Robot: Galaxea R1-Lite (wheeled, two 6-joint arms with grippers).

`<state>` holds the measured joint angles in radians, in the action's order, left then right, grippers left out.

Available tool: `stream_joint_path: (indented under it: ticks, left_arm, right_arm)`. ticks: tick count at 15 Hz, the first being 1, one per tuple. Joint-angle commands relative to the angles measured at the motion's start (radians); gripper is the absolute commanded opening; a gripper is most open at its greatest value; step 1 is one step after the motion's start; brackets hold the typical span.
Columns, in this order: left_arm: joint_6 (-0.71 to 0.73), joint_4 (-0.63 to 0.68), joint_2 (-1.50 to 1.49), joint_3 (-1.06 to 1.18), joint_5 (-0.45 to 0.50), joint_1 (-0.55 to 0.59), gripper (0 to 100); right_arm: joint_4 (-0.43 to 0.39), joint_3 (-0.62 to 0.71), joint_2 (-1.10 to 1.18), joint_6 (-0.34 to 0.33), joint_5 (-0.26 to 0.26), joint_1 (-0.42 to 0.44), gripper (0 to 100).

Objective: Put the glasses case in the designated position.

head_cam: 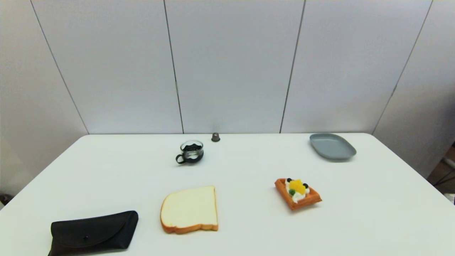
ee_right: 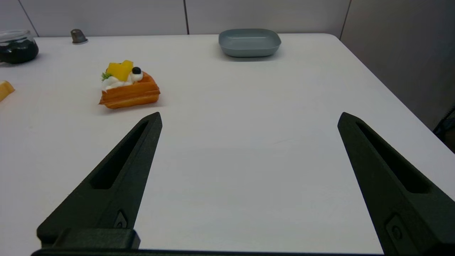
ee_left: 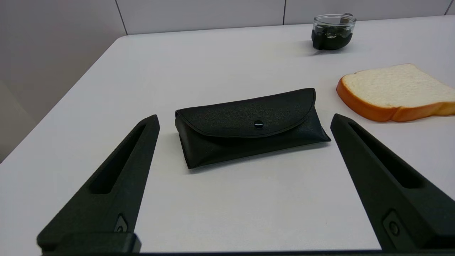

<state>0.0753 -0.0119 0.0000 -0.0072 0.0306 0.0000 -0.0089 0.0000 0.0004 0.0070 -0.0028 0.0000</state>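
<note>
While one glasses case [ee_left: 249,126] lies flat, left claw [ee_left: 244,122] and right claw [ee_right: 249,121] gape, released.

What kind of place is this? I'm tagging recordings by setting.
Probably a lab test bench, not a home: a bare white table boxed in by plain grey panels, with unrelated props spread out, such as a glasses case, bread slice and waffle.

No text, label, brand, number or sign can be read in any view. Nothing is printed on the glasses case [ee_left: 249,126], and only a plain snap button is seen on its flap.
</note>
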Motion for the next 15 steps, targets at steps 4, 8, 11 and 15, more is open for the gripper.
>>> stream_joint_path:
  ticks: [4, 8, 11, 15]
  left_arm:
    - [-0.003, 0.007, 0.0, 0.006, -0.005, 0.0, 100]
    - [0.001, 0.009, 0.0, 0.004, 0.0, 0.0, 100]
    - [-0.039, 0.007, 0.0, 0.004, -0.029, 0.0, 100]
    - [-0.025, 0.009, 0.0, 0.004, -0.031, 0.0, 100]
  right_arm:
    - [0.0, 0.0, 0.001, 0.002, 0.0, 0.0, 100]
    - [0.0, 0.0, 0.001, 0.002, 0.0, 0.0, 100]
    - [0.0, 0.0, 0.001, 0.002, 0.0, 0.0, 100]
    - [0.0, 0.0, 0.001, -0.001, 0.0, 0.0, 100]
